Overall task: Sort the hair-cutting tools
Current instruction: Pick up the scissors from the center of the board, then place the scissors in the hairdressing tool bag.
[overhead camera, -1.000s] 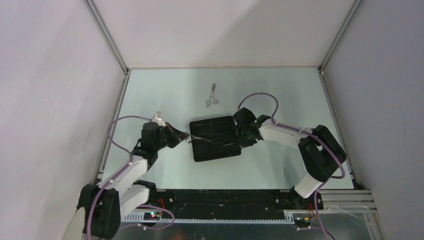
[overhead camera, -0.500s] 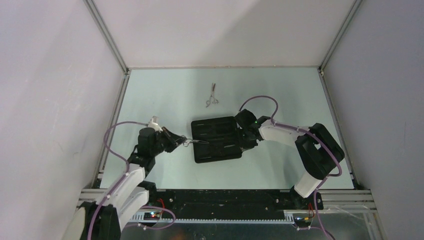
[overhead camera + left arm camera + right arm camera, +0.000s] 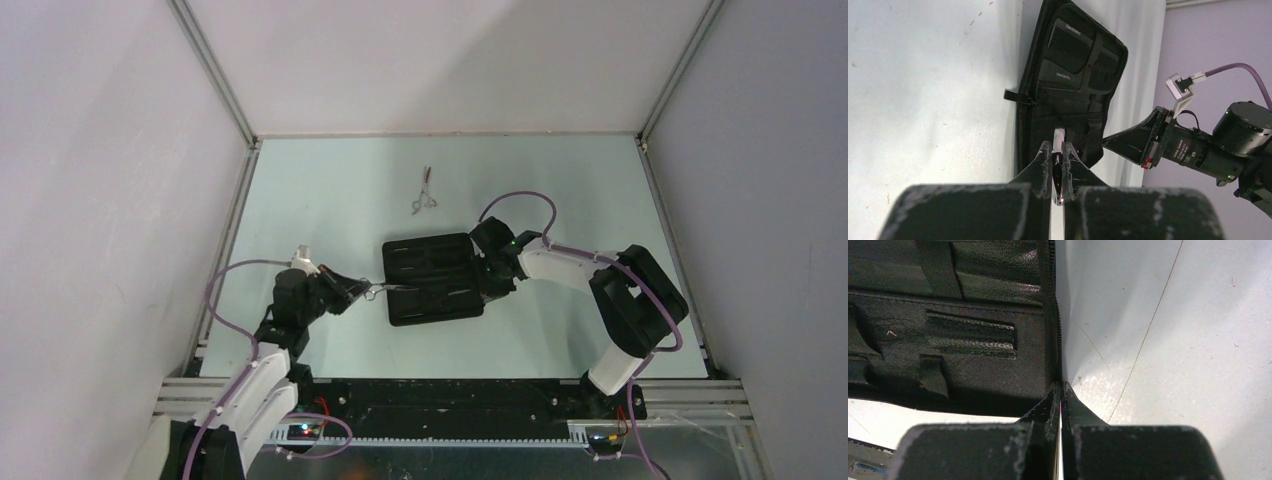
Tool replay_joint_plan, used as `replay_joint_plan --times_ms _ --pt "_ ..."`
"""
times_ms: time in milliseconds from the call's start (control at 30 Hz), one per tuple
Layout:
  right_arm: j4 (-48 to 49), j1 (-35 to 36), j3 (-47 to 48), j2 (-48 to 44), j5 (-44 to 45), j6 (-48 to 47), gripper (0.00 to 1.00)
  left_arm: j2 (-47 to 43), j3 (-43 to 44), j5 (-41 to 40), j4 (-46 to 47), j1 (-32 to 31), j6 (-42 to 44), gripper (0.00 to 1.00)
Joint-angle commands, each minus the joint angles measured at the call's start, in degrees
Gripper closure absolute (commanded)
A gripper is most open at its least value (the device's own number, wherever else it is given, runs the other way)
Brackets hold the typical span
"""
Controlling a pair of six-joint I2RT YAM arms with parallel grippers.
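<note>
Currently | left gripper (image 3: 357,291) is clenched on 1 scissors (image 3: 388,287), blades pointed ahead at the case (image 3: 440,262) | right gripper (image 3: 487,285) is pressed shut at the case's opposite edge | risk: blades may be snagged and twisted loose if the case is dragged | 2nd scissors (image 3: 424,192) seen well beyond.

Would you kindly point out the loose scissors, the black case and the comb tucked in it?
loose scissors (image 3: 425,192): top view, near the pivot.
black case (image 3: 440,305): top view, on its near panel.
comb (image 3: 1071,44): left wrist view, on its teeth.
</note>
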Motion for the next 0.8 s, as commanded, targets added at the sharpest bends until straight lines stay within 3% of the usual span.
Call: replay_joint_plan --times_ms 0,100,333,767 --pt "0.4 0.0 -0.4 3.1 -1.8 -0.8 1.0 2.8 -3.0 4.3 4.7 -0.1 -3.4 1.0" --pt "0.4 -0.2 -0.4 3.2 -2.3 -0.8 1.0 2.3 -4.2 5.1 4.7 -0.1 -4.2 1.0" --pt "1.1 -0.8 -1.1 3.2 -3.2 -0.9 1.0 -5.6 -3.9 3.3 -4.9 -0.1 -3.0 1.0" --pt "2.2 -1.6 -2.0 2.8 -4.6 -1.1 1.0 -4.4 -4.4 5.1 -8.5 -0.1 -2.9 1.0"
